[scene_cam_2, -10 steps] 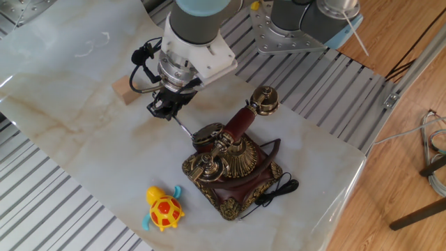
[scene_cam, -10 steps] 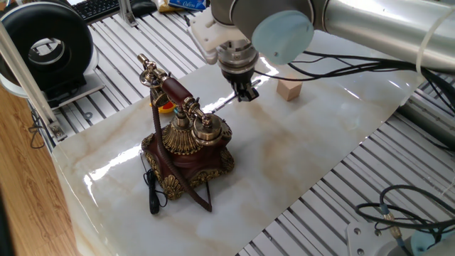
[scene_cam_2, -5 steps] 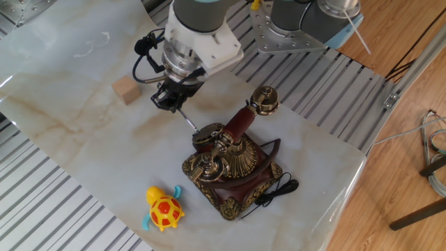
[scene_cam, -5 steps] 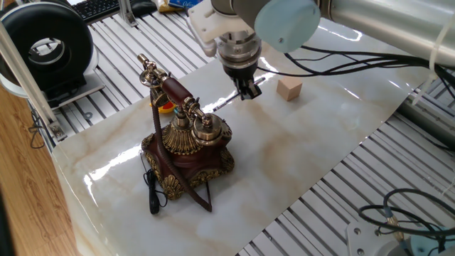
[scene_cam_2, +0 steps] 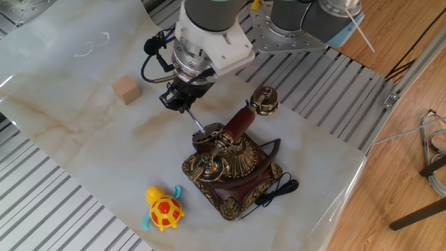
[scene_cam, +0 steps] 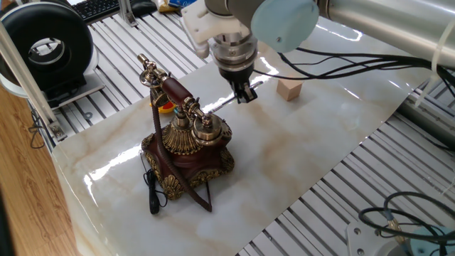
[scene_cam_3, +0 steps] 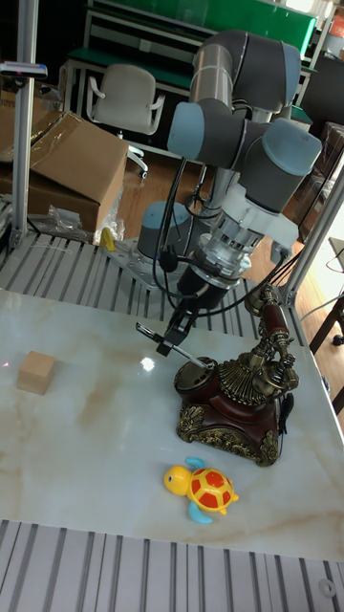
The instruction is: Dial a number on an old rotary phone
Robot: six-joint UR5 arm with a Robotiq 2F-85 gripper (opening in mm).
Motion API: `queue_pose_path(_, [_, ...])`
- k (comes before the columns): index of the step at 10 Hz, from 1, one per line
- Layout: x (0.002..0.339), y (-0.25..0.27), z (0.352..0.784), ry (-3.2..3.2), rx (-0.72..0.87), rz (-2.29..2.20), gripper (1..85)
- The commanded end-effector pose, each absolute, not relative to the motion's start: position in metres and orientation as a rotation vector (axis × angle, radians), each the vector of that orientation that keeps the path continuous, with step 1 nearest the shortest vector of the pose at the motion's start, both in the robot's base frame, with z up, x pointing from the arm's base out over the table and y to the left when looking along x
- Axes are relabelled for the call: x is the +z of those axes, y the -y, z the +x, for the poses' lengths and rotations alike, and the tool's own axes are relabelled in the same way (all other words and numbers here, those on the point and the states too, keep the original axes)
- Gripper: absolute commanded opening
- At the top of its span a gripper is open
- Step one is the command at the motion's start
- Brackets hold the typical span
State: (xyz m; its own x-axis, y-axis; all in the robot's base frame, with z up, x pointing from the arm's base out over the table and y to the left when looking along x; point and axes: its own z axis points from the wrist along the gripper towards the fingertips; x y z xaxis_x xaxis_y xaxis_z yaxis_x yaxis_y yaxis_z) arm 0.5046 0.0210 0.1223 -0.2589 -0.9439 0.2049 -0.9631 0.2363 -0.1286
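The old rotary phone (scene_cam: 188, 146) (scene_cam_2: 233, 164) (scene_cam_3: 239, 392) stands on the marble tabletop, dark red-brown with gold trim. Its handset (scene_cam_2: 240, 122) rests in the brass cradle, and a black cord (scene_cam: 152, 190) trails at its base. My gripper (scene_cam: 245, 93) (scene_cam_2: 178, 103) (scene_cam_3: 178, 343) hovers just beside the phone's dial side, shut on a thin stick (scene_cam_2: 196, 122) (scene_cam_3: 175, 348). The stick slants down to the dial (scene_cam_2: 207, 134). Whether its tip touches the dial cannot be made out.
A small pale wooden block (scene_cam: 289, 89) (scene_cam_2: 127, 90) (scene_cam_3: 36, 372) lies on the marble beyond the gripper. A yellow and orange toy turtle (scene_cam_2: 164, 209) (scene_cam_3: 203, 488) sits near the phone's other side. Ribbed metal table (scene_cam_2: 63, 202) surrounds the slab; cables (scene_cam: 341, 64) run behind the arm.
The gripper has carried the stick away from the wooden block and closer to the phone. The phone has not moved.
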Motion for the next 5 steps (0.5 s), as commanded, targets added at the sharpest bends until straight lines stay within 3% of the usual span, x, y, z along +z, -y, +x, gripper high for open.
queue_pose_path(1, [0.1211,-0.0277,0.5075,2.409,0.359,1.862,1.3])
queue_pose_path(5, [0.1173,-0.0302,0.5062,2.391,0.378,1.874,1.3])
